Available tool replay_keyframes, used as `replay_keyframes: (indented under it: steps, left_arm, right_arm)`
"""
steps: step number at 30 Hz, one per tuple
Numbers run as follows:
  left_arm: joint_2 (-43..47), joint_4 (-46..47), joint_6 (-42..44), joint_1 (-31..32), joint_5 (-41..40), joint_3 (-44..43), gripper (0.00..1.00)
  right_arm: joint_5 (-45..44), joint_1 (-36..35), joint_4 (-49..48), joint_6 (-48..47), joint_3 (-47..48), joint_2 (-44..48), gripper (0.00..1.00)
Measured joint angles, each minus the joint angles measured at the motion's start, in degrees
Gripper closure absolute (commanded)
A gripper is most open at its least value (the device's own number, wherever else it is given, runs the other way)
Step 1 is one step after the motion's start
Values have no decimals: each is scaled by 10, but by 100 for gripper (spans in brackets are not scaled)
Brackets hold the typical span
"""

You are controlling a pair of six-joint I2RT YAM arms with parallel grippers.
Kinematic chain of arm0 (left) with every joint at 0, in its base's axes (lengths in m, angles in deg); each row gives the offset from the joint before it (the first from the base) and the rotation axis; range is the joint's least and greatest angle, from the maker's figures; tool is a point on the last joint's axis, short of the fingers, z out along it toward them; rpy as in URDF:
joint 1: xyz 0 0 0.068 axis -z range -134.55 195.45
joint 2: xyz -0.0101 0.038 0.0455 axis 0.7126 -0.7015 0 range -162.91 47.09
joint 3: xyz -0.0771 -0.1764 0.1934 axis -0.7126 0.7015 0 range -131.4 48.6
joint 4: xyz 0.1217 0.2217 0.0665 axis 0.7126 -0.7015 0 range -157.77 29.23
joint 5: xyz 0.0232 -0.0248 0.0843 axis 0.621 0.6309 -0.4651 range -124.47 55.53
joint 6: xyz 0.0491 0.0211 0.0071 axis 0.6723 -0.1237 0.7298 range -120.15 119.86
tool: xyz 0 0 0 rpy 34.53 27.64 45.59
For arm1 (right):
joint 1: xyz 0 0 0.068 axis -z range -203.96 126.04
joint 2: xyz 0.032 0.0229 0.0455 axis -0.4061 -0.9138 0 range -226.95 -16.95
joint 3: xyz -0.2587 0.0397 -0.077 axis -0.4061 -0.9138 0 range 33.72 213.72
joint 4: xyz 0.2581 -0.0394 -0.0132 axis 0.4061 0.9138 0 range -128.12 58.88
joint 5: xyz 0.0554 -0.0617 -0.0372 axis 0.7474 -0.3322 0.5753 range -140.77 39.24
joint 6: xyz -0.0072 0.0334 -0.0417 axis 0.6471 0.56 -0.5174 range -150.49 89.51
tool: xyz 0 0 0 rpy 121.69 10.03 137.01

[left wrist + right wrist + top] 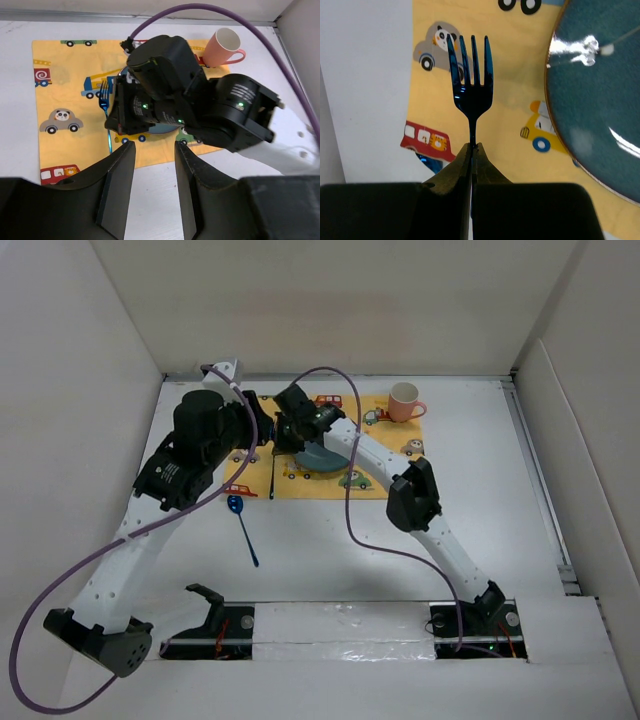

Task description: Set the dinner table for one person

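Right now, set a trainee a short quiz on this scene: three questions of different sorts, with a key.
1. True or false: the left hand is shut.
2. What does the right hand grip? A knife; B fork; C straw.
3. Fill in: the pink mug stands at the far ___ corner of the yellow mat.

Key: 1 false, its jaws stand apart with nothing between them; 2 B; 3 right.
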State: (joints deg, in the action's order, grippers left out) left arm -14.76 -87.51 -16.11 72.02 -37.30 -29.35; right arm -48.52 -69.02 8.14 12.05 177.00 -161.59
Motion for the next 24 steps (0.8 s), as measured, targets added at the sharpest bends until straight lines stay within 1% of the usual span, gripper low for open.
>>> replay_keyframes:
  steps: [5,10,21,23,24]
  left_arm:
    - [0,-6,0,16,-2,2,66]
    - [0,-6,0,23,-3,3,67]
    - [0,-6,0,23,-5,12,67]
    - [0,-7,0,23,-7,12,67]
    - [0,-6,0,23,-7,12,67]
  right_arm:
    - [14,3,-44,10,39,-60,100]
    - [27,8,-70,15,57,-96,100]
    - [47,28,-126,45,85,-129,100]
    - [50,30,-138,54,91,-134,98]
    - [52,30,-143,58,96,-138,94]
